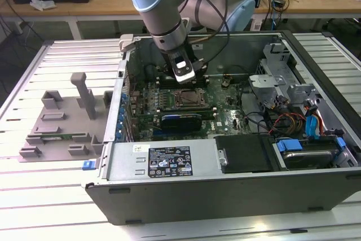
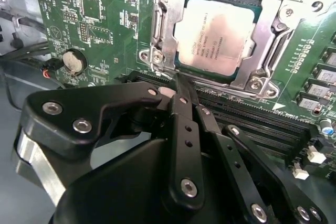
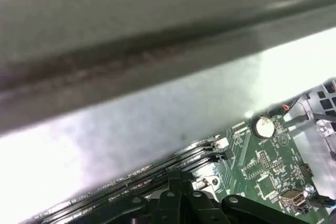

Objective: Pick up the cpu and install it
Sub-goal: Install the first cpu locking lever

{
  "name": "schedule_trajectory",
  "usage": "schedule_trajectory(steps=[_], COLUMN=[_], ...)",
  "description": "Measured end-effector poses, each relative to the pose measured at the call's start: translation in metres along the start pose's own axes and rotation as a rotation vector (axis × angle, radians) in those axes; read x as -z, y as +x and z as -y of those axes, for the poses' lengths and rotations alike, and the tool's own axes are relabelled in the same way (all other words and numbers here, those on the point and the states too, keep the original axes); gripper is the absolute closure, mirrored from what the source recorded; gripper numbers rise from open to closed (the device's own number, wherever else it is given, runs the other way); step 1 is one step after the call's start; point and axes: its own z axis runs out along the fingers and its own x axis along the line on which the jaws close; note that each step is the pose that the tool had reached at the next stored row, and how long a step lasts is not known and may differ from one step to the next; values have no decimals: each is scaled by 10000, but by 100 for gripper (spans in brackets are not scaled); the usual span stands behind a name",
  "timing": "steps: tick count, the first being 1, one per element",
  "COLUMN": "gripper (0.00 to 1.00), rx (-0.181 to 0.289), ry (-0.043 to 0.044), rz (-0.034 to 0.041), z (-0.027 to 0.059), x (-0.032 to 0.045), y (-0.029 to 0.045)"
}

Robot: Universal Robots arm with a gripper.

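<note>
cpu (image 2: 218,38) seated, end effector (image 2: 181,88) adjacent

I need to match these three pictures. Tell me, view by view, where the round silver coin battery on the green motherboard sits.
Exterior view: too small to pick out on the green motherboard.
Second wrist view: the round silver coin battery sits in its black holder, beside the black hand.
First wrist view: the battery sits near the board's edge.
Shared landmark: the long black memory slots.
</note>
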Motion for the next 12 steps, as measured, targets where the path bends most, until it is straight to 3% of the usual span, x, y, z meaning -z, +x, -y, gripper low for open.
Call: schedule_trajectory(steps=[1, 4, 7, 12], gripper=[89, 89, 89, 89], rx=[-20, -32, -31, -27], ry=[-55, -82, -81, -42], rz=[-20, -30, -31, -20], z=[5, 2, -30, -63], x=[0, 22, 142, 266], y=[-3, -10, -43, -79])
